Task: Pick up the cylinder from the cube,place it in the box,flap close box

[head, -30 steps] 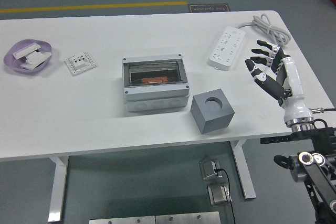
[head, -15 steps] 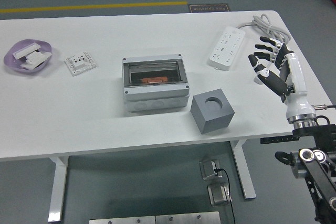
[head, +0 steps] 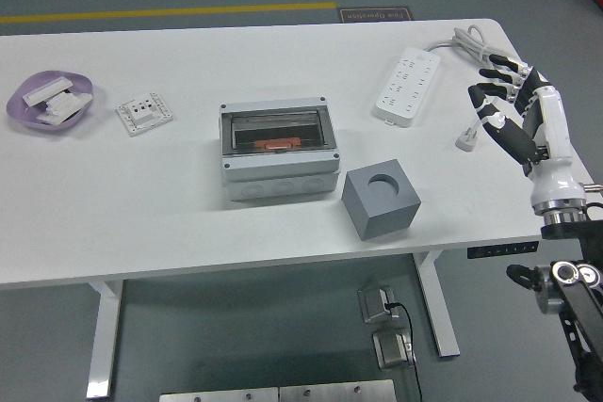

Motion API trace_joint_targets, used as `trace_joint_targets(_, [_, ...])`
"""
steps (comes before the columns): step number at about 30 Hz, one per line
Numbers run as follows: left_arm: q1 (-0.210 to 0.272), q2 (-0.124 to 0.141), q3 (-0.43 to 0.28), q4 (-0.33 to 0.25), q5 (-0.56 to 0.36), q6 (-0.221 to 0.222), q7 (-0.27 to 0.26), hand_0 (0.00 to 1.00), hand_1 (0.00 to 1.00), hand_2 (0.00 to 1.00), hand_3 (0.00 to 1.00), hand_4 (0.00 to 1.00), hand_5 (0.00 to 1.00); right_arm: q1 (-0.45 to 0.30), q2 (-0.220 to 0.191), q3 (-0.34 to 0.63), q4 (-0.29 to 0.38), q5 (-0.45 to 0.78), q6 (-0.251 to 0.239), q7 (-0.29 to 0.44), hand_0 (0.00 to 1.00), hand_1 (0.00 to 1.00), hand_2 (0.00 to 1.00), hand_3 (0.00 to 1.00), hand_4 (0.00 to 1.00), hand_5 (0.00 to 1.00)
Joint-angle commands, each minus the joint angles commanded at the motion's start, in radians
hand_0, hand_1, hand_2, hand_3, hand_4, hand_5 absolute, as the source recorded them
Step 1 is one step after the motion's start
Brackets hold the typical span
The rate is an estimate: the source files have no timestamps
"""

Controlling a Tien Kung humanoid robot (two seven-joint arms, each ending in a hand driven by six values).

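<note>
Cylinder (head: 276, 144) first: we see an orange piece lying inside the grey box (head: 280, 150), behind its clear flap, which appears to be down over it. Our right hand (head: 516, 115) hangs above the table's (head: 141, 204) right edge, fingers (head: 491, 94) loosely spread and lightly bent, holding nothing. Measured from those fingertips, the box sits well off to the left, and the grey cube (head: 380, 201), with an empty round hole in its top, lies to the lower left, just beside the box's front right corner. Closer to the fingers, up and to the left, rests a white power strip (head: 407, 88); its cord (head: 468, 41) curls just above the fingertips, and its plug (head: 466, 137) lies just below and left of them. Far to the left of the hand, past the box, we find a white socket plate (head: 144, 113) and a purple dish (head: 52, 102) holding white pieces.
</note>
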Motion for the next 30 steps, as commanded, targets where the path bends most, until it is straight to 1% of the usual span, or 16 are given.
trace_joint_targets(12, [0.002,-0.001,-0.010,0.000,0.001,0.001,-0.002,0.628,0.640,0.609,0.625,0.668,0.262,0.002,0.002,0.012,-0.001,-0.003,0.000,0.000,0.667,0.616,0.686,0.735,0.822,0.423])
trace_joint_targets(15, [0.000,-0.006,-0.015,0.000,0.010,0.000,0.000,0.628,0.640,0.609,0.625,0.668,0.262,0.009,-0.002,0.007,-0.002,-0.003,0.000,-0.001,0.667,0.616,0.686,0.735,0.822,0.423])
trace_joint_targets(17, [-0.002,-0.008,-0.010,0.000,0.005,0.000,-0.001,0.628,0.640,0.610,0.625,0.667,0.261,0.007,-0.003,0.005,-0.002,-0.001,0.000,-0.001,0.664,0.615,0.685,0.732,0.818,0.418])
trace_joint_targets(27, [-0.006,-0.001,0.035,0.000,-0.046,0.001,-0.012,0.628,0.640,0.609,0.625,0.667,0.263,0.001,0.003,-0.009,-0.014,0.005,-0.001,0.000,0.663,0.616,0.685,0.732,0.816,0.418])
trace_joint_targets(30, [-0.005,-0.003,0.036,0.000,-0.046,0.001,-0.009,0.628,0.640,0.609,0.625,0.667,0.263,0.005,0.001,-0.012,-0.019,0.006,0.000,-0.001,0.663,0.616,0.685,0.732,0.816,0.418])
